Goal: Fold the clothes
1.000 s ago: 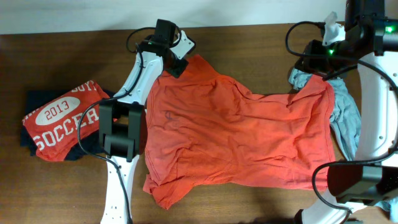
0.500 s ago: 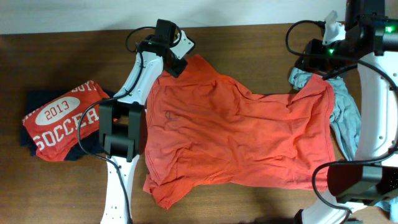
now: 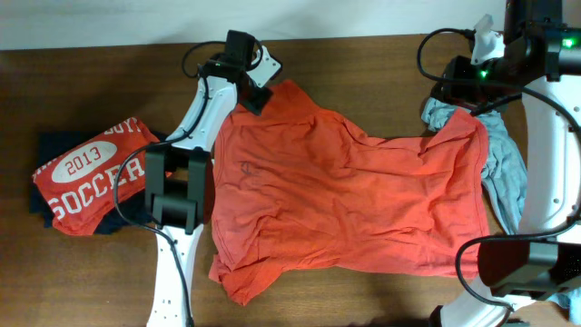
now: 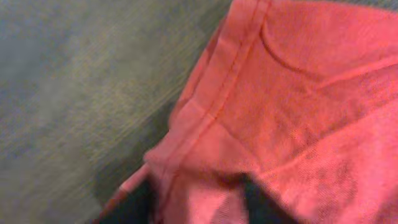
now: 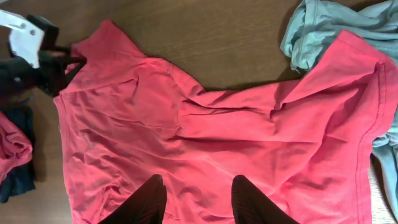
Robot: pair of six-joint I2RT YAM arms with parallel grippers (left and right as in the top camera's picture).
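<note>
Well off to the left of the left pincer (image 3: 257, 100), the folded orange-red T-shirt (image 3: 86, 177) carries print: "2013" in red inside a white oval, with "SOCCER" in big white block letters beneath it. More white lettering arches above the oval, but the fold cuts it off and I can't read it.

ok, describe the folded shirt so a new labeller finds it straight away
Start at the left end of the wooden table, outboard of the left arm. The folded orange-red shirt lies there on top of a dark navy one. Unlike the big orange-red shirt spread plain across the middle, it shows white 2013 SOCCER lettering.
</note>
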